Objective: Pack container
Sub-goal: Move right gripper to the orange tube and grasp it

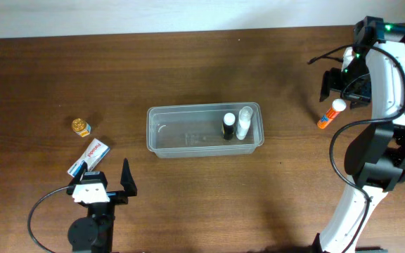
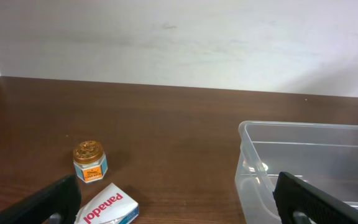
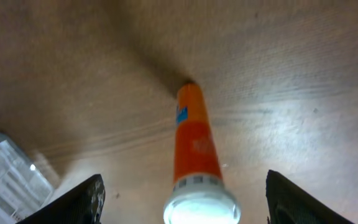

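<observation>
A clear plastic container (image 1: pixel 204 130) sits near the middle of a dark wooden table (image 1: pixel 188 63), its long side running across the overhead view. Two small bottles stand upright inside it at its right end, close together: a white-capped black bottle (image 1: pixel 228 126) and, just right of it, a pale bottle (image 1: pixel 244 123). The rest of the container's floor is bare.

Well to the left of the container is a small gold-lidded jar (image 1: pixel 81 126). A white Panadol box (image 1: pixel 90 156) lies nearer the camera than the jar, also left of the container. The left gripper (image 1: pixel 103 177) hovers low in front of the container's left end, with its jaws spread wide and nothing between them. Its wrist camera looks across the table, with the jar (image 2: pixel 90 162) and the box (image 2: pixel 107 205) to the left and the container's corner (image 2: pixel 303 162) to the right.

Well to the right of the container, an orange tube (image 1: pixel 331 114) with a white cap rests on the wood. The right gripper (image 1: pixel 343 95) hangs directly over it. In the right wrist view the tube (image 3: pixel 194 149) runs up the centre with its cap nearest the lens. The gripper (image 3: pixel 185 202) has a dark finger well clear on either side of the cap, so the jaws are apart and grip nothing. The tube stands upright on its end, cap up.
</observation>
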